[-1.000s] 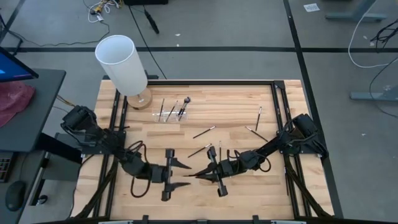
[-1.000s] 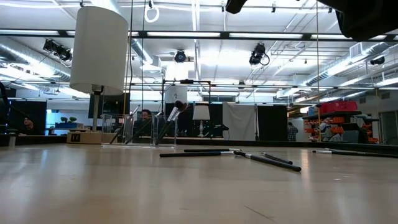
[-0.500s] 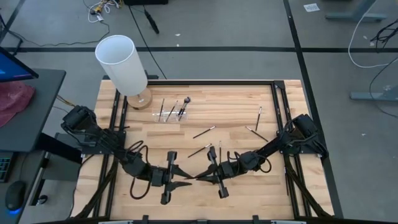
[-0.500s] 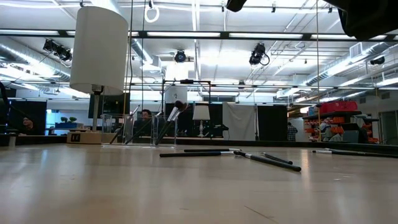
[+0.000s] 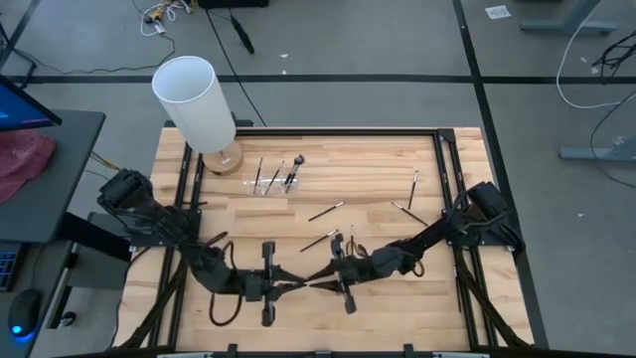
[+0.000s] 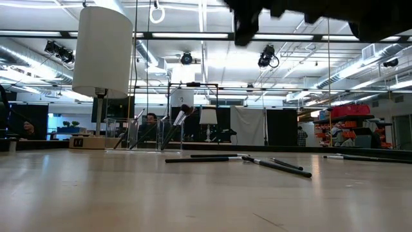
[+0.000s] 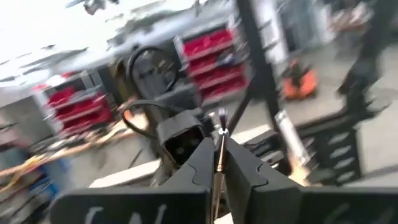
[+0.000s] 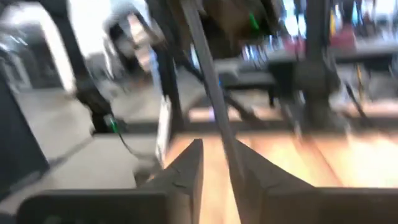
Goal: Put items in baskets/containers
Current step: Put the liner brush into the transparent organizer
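Near the front edge of the wooden table, well away from the clear holder, the two grippers meet tip to tip. The left gripper points toward the right gripper, and a thin brush runs between them. In the left wrist view this brush stands in the narrow slot between the left fingers, its silver ferrule just past their tips; the fingers are clenched on its handle. In the right wrist view a thin dark rod, seemingly the same brush, crosses above the right fingers, which stand slightly apart; whether they touch it cannot be told.

The clear holder sits at the back of the table, just beside the round wooden base of the tall white cylinder. Several brushes stand leaning inside the holder; the low view shows their handles and one fluffy head rising above its walls.

Loose brushes lie on the bare wood on the side of the holder toward the right arm: one nearest the holder, one closer to the grippers, and two far off near the table's right rail, one slanted below the other.
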